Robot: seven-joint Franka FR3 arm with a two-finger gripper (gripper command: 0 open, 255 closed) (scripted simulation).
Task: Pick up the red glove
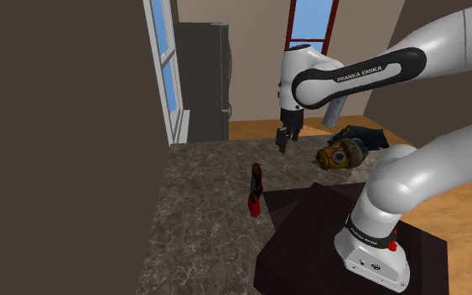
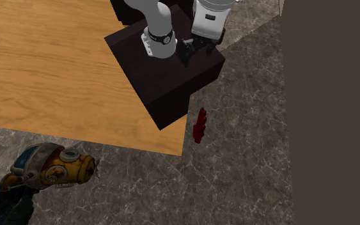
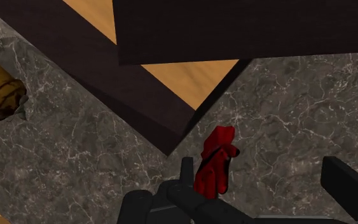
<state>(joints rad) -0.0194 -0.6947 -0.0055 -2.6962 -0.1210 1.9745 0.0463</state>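
Note:
The red glove (image 1: 256, 191) stands upright on the marbled floor, close to a corner of the dark stand (image 1: 309, 243). In the second exterior view the glove (image 2: 200, 124) sits just off that corner of the stand (image 2: 165, 83). My gripper (image 1: 282, 142) hangs well above the glove and a little beyond it, pointing down. From the wrist view the glove (image 3: 215, 162) appears far below, close to one finger (image 3: 187, 172), while the other finger (image 3: 346, 184) is far off to the side. The gripper (image 3: 266, 175) is open and holds nothing.
A brass-coloured diving helmet (image 1: 339, 153) on a dark suit lies on the floor beyond the stand, also seen as the helmet (image 2: 54, 167). A dark wall (image 1: 58, 126) bounds the shoulder view's left, with a window (image 1: 165, 67) and a dark cabinet (image 1: 202, 80) behind. Wooden flooring (image 2: 44, 57) borders the marbled surface.

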